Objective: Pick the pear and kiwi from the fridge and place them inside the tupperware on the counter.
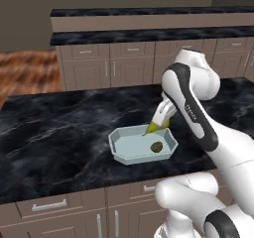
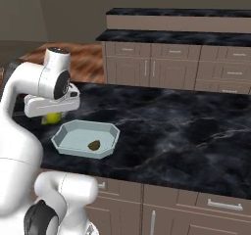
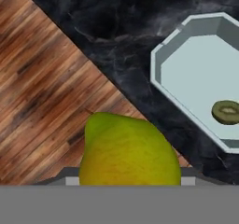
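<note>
the end effector (image 1: 155, 127) hangs high over the front edge of the surface, off to the side of the tupperware (image 1: 119, 150), pinching the pear (image 1: 151, 128) between its fingers, with the yellow-green fruit poking out below the white hand. in the right base view the end effector (image 2: 51, 115) sits under the arm's wrist to the left of the tupperware (image 2: 109, 143), and the pear (image 2: 51, 117) shows as a small green patch beneath it, above the surface (image 2: 186, 126). in the hand view the pear (image 3: 128, 153) is close at the bottom, its narrow end pointing away from the camera, held over the edge where the surface (image 3: 116, 41) meets the wood floor (image 3: 42, 87); the tupperware (image 3: 161, 73) lies off to the right. the kiwi (image 1: 157, 146) rests inside the tupperware, on its floor toward the near right side, seen too in the right base view (image 2: 94, 144) and in the hand view (image 3: 226, 112). the tupperware stands on the surface (image 1: 54, 128) near its front edge, above beige cabinets (image 1: 59, 209).
</note>
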